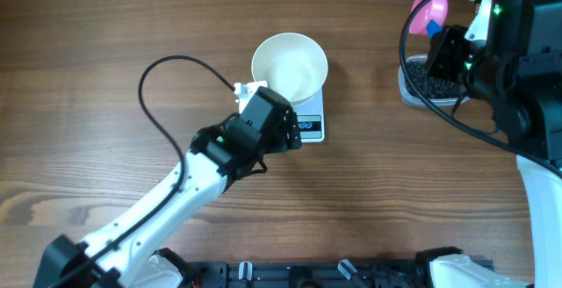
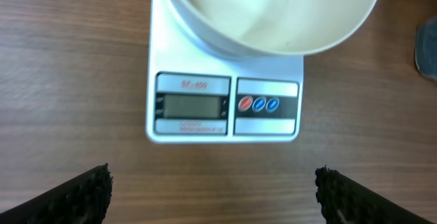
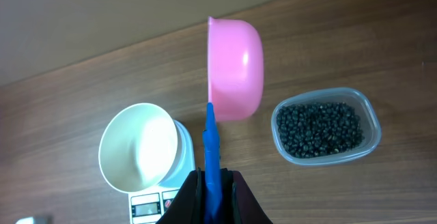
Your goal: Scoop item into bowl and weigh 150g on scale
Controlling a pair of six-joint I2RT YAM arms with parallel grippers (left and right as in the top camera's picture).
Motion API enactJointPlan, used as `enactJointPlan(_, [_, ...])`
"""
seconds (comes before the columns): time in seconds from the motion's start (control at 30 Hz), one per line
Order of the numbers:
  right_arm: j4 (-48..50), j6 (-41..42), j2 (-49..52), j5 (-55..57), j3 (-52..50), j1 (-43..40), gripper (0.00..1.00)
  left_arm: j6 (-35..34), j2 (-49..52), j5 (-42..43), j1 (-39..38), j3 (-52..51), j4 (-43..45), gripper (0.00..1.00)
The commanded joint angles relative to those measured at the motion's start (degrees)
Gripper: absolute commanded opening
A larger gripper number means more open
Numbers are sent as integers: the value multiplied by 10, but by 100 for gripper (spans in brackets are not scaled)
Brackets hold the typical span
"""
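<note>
We judge the black beads [image 3: 317, 130] loose, light and quick to roll, so they are better scooped than pinched. They lie in the clear tub [image 3: 373, 118], well apart from the white bowl [image 1: 290, 67], which sits empty on the scale [image 1: 314, 117]. Our right claw [image 3: 213, 183] is clamped narrow on the blue handle [image 3: 210, 138] of the pink scoop [image 3: 235, 67], raised above the surface [image 1: 88, 42]. Our left claw [image 2: 213, 190] gapes wide and holds nothing, just before the scale.
</note>
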Motion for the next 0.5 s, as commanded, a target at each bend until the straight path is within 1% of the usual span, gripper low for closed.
enactJointPlan(0.0, [0,-24,5,12,10,-2,4,9,56,-29,1,-5,14,100])
enactJointPlan(0.1, [1,-24,5,12,10,-2,4,9,95,-88,1,-5,16,100])
enactJointPlan(0.2, [1,-24,5,12,10,-2,4,9,123,-80,-9,-5,51,100])
enactJointPlan(0.33, [2,-24,5,12,10,-2,4,11,137,-80,-35,-5,76,100])
enactJointPlan(0.47, [1,-24,5,12,10,-2,4,11,170,-94,-31,-7,94,100])
